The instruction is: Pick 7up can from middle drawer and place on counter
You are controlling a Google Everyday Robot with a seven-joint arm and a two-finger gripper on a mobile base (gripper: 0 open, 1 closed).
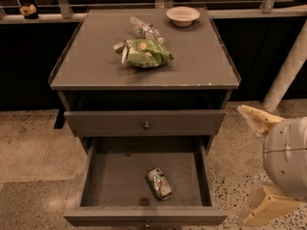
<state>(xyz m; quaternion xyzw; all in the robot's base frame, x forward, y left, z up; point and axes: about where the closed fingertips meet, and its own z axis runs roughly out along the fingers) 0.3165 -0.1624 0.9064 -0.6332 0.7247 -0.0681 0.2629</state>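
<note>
The 7up can (159, 183) lies on its side on the grey floor of the open middle drawer (115, 181), right of centre and near the front. The counter (201, 56) is the grey cabinet top above. My gripper (242, 165) is at the right edge of the view, outside the cabinet and level with the drawer. Its two beige fingers (256, 120) are spread wide and hold nothing. It is well to the right of the can, beyond the drawer's right wall.
On the counter lie a green chip bag (144, 53), a clear plastic bottle (144, 28) and a white bowl (183, 16) at the back. The upper drawer front (110, 122) is shut. A white post (288, 71) stands to the right on the speckled floor.
</note>
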